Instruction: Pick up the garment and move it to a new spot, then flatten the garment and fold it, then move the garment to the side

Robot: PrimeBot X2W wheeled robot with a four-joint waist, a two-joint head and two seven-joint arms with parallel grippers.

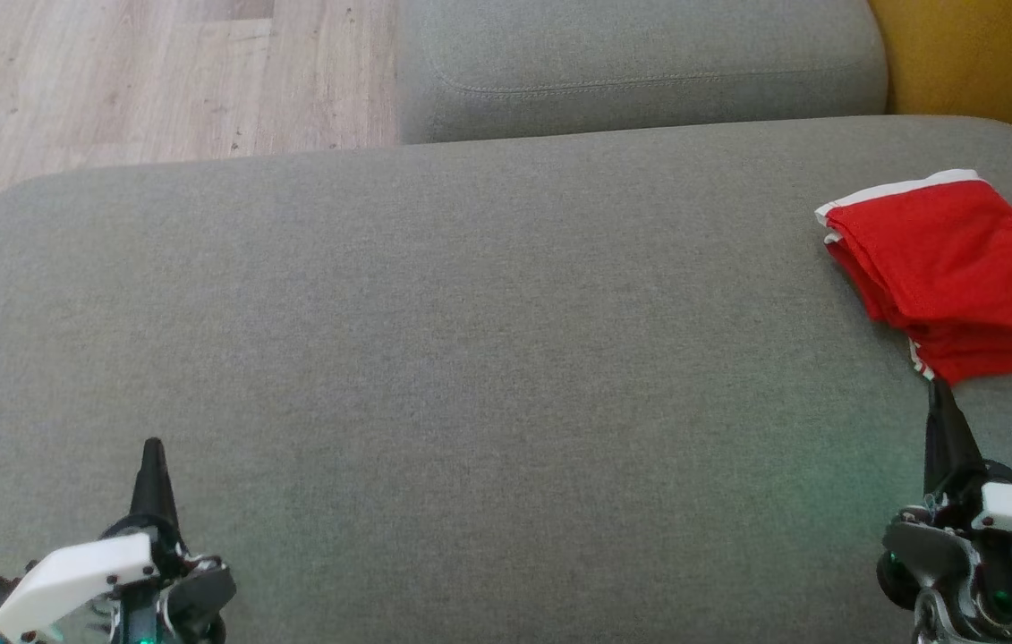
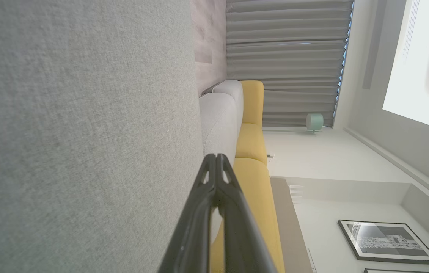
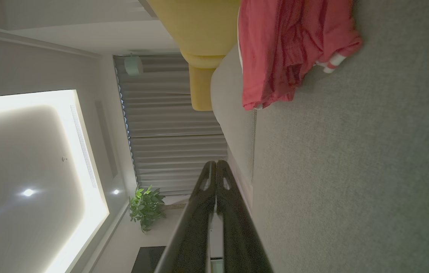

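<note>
We are seeing the red folded garment with white trim (image 1: 944, 268) lying at the right end of the wide grey fabric cushion (image 1: 470, 358), so we are judging the last step all but finished. The left gripper (image 1: 152, 444) and the right gripper (image 1: 937, 386) are both pinched closed on nothing. The right tips are sitting just beside the garment's near corner, so we are advising a straight pull-back to avoid a snag. The head view is giving us the black lettering, and the right wrist view the stacked layers edge-on.

The left gripper (image 2: 216, 157) is held closed. A grey cushion (image 2: 77, 132) is seen beside it, a yellow sofa (image 2: 252, 151) beyond.
</note>
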